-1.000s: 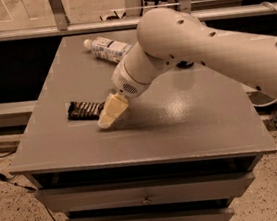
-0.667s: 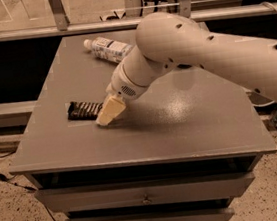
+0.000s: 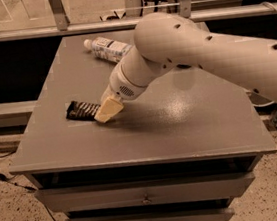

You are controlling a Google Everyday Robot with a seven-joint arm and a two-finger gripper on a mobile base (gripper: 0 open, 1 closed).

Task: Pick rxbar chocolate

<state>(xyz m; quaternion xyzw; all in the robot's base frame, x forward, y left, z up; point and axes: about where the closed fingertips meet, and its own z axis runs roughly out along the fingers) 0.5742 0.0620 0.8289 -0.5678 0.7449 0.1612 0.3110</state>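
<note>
The rxbar chocolate (image 3: 81, 110) is a small flat dark bar with pale stripes, lying on the left part of the grey table top (image 3: 190, 121). My gripper (image 3: 107, 111) is at the end of the white arm (image 3: 186, 51), low over the table. Its pale yellowish fingers (image 3: 109, 107) are at the bar's right end and cover that end. The rest of the bar shows to the left of the fingers.
A clear bottle with a white label (image 3: 108, 48) lies on its side at the back of the table, partly behind the arm. A rail (image 3: 43, 32) runs behind the table. Drawers (image 3: 144, 197) are below the front edge.
The gripper has shifted slightly left and down toward the bar's right end. The bar has shifted and turned slightly; the bottle has not moved.
</note>
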